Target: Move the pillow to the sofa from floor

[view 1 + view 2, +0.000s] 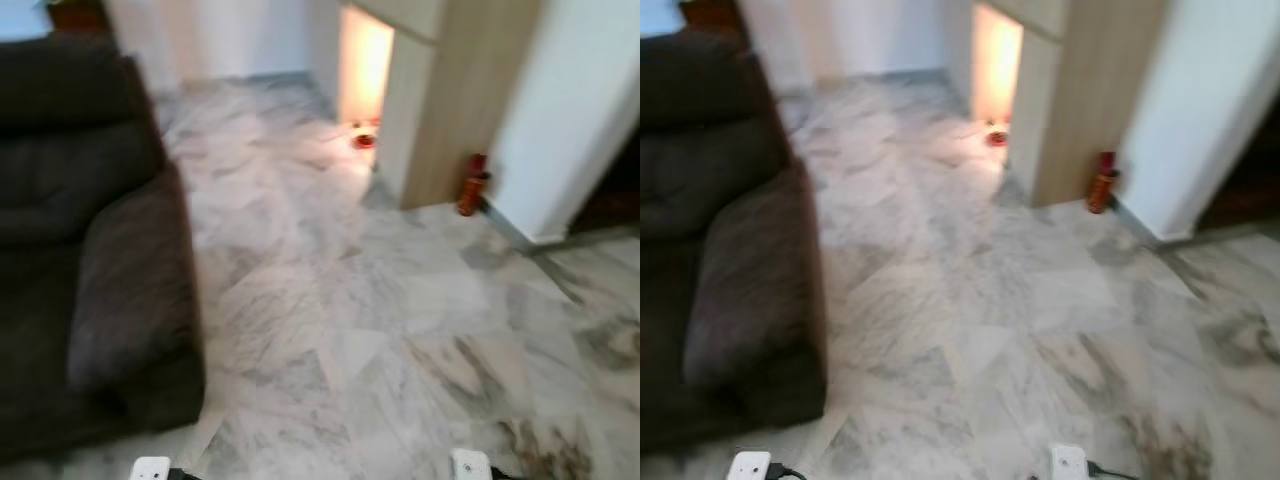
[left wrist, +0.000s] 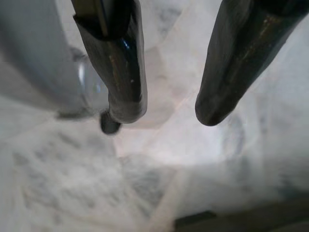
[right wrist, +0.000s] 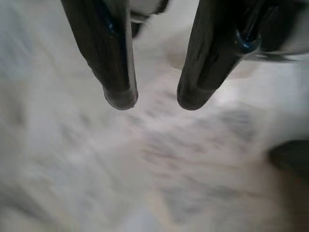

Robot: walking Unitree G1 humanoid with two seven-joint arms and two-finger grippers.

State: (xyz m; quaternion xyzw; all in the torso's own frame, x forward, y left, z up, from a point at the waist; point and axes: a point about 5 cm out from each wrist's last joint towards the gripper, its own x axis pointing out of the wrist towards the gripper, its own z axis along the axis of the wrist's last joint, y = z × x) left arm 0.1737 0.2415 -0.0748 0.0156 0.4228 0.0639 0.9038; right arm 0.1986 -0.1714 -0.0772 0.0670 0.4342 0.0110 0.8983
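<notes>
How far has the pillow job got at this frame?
Nothing looks done: I can make out no pillow on the dark sofa or the marble floor. In hand: nothing; the left gripper and right gripper hang open over floor. Left: finding, lifting and placing the pillow.

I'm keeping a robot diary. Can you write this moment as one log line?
sofa on robot's left | marble floor ahead | both end effectors open, empty, over floor

1. The sofa (image 1: 90,270) is a really dark brown, near black.
2. Floor (image 1: 400,330) is pale marble, white with grey veining.
3. Light wood-tone cabinet (image 1: 450,100), white wall (image 1: 580,100).
4. Small red bottle-ish thing (image 1: 472,186).
5. Gripper fingers (image 2: 123,63) glossy black.
</notes>
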